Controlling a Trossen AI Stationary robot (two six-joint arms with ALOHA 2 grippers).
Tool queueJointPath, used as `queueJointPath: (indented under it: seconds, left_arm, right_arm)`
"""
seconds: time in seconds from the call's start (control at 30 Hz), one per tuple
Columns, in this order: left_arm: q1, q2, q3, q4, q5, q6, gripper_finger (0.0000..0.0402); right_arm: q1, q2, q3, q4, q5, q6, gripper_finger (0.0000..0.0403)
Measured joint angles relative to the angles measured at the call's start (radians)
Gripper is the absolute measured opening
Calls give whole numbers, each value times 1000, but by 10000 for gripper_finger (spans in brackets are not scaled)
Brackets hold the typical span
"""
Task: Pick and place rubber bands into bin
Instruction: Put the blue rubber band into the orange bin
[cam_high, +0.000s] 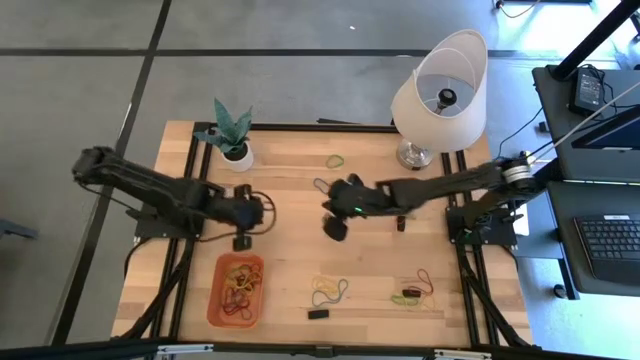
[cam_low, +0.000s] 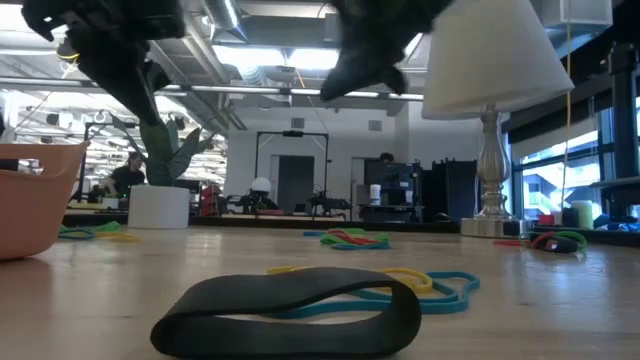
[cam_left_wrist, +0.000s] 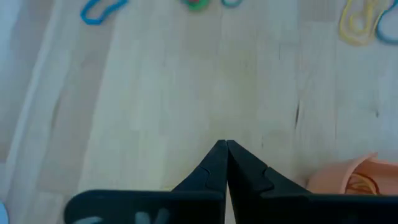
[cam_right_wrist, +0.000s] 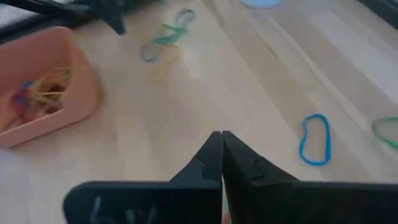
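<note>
Rubber bands (cam_high: 328, 289) lie scattered while both arms hover mid-table, left tool (cam_left_wrist: 225, 144) and right tool (cam_right_wrist: 221, 134) pinched closed, empty.

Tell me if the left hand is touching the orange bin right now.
Apart. In the left wrist view the shut left hand has bare wood between its tips and the bin; the high view shows it beyond the bin's far rim.

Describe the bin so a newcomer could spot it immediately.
On the wooden table, look at the corner diagonally opposite the white lamp. The bin is the shallow orange tray there, rubber bands already inside; nothing else on the table is orange and box-shaped.
</note>
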Motion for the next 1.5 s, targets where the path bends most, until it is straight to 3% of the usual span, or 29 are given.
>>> queueJointPath:
  seconds: [0.3,0.53,0.83,1.17,1.37,1.5]
  left_arm:
    - [111,-354,-166,41,20,99,2]
    - [182,-497,-168,87,13,191,2]
    - [230,-562,-168,85,25,200,2]
    - [230,-564,-168,85,7,192,2]
    - [229,-564,-168,129,7,144,2]
    - [215,-560,-168,160,43,181,2]
  right_arm:
    - [-124,343,455,-427,-136,100,2]
    - [-196,514,644,-560,-149,100,14]
    - [-314,611,676,-597,-207,128,57]
    - [-305,678,676,-600,-206,70,107]
    - [-299,717,679,-604,-198,61,103]
    - [-283,729,681,-618,-180,68,69]
